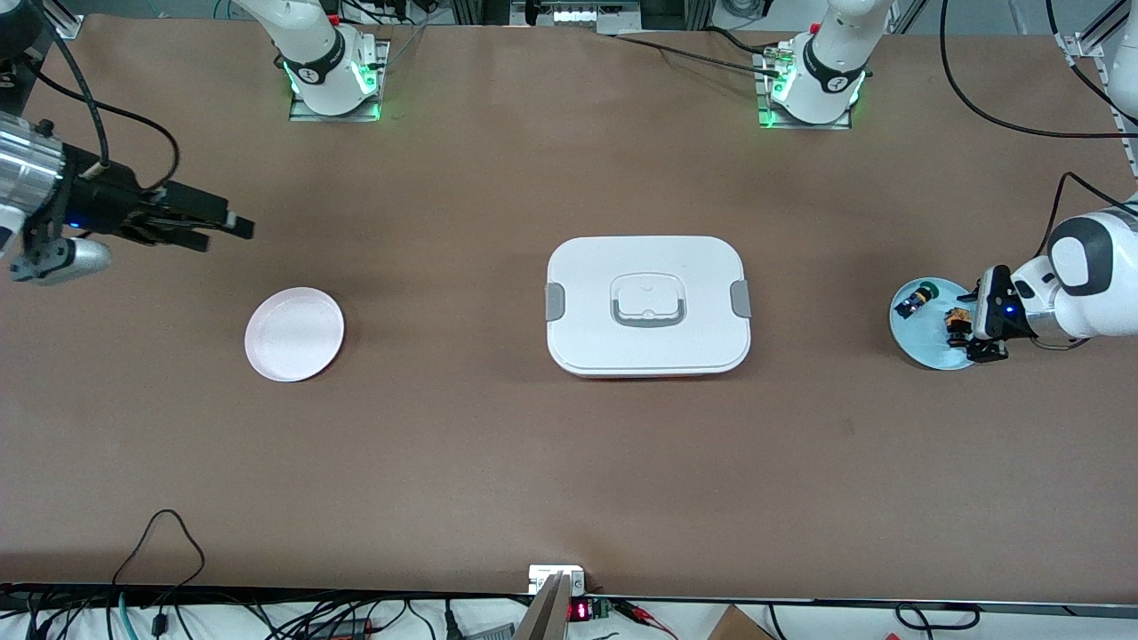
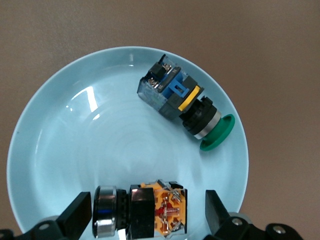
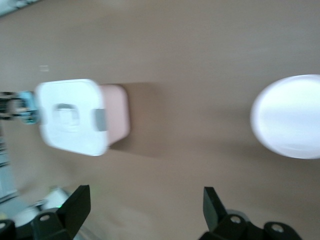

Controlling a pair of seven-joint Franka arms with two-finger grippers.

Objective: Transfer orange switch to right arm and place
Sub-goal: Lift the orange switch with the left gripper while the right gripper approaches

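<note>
The right gripper (image 1: 233, 226) hangs over the brown worktop (image 1: 498, 444) near the round white plate (image 1: 294, 333), fingers spread wide and empty, on the move. Mid-worktop sits a white lidded box (image 1: 647, 305). At the left arm's end, the left gripper (image 2: 145, 212) straddles the small orange-and-black switch (image 2: 142, 211) (silver collar, round black end) lying on the pale blue plate (image 2: 60, 145), fingers wide, not yet closed.

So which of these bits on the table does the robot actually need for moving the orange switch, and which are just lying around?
Needed:
- orange switch, lying on the blue plate
- left gripper, open, its fingers either side of the switch
- right gripper, moving in the air at the right arm's end of the table

Lying about:
- blue switch with green tip, on the same plate
- white lidded box
- white plate, possibly the drop spot
</note>
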